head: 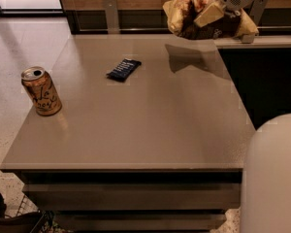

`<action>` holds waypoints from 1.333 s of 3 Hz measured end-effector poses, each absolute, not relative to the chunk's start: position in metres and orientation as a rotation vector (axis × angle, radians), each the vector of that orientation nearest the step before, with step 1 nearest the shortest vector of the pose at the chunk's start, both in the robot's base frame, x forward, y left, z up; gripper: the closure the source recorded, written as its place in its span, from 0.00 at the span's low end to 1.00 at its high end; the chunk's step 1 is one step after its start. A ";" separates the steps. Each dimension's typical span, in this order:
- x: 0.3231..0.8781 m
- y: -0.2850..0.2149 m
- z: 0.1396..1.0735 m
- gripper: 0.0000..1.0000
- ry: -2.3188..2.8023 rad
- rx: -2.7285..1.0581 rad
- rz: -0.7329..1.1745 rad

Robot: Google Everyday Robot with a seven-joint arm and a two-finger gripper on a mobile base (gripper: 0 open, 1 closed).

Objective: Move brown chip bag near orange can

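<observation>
The brown chip bag (pixel 191 17), crinkled with a dark middle and pale yellow ends, hangs in the air above the table's far right corner. My gripper (pixel 211 14) is shut on it from the right, one pale finger pressed across its front. The bag casts a shadow on the table below. The orange can (pixel 41 91) stands upright near the table's left edge, far from the bag.
A small dark-blue wrapped bar (pixel 123 69) lies on the grey table (pixel 145 130) between can and bag. A wooden wall with metal posts (pixel 110 13) runs behind the table. My white arm body (pixel 274 178) fills the lower right.
</observation>
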State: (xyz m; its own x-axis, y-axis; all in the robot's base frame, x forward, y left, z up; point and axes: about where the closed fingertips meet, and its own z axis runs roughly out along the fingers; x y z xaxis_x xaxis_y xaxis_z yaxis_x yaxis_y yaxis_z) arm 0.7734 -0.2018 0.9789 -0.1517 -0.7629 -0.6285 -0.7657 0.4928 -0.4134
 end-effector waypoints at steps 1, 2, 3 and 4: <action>0.701 -0.211 1.078 1.00 1.743 -1.184 -0.111; 0.634 -0.168 1.084 1.00 1.636 -1.270 -0.090; 0.604 -0.114 1.031 1.00 1.593 -1.466 -0.013; 0.575 -0.039 0.981 1.00 1.456 -1.763 0.093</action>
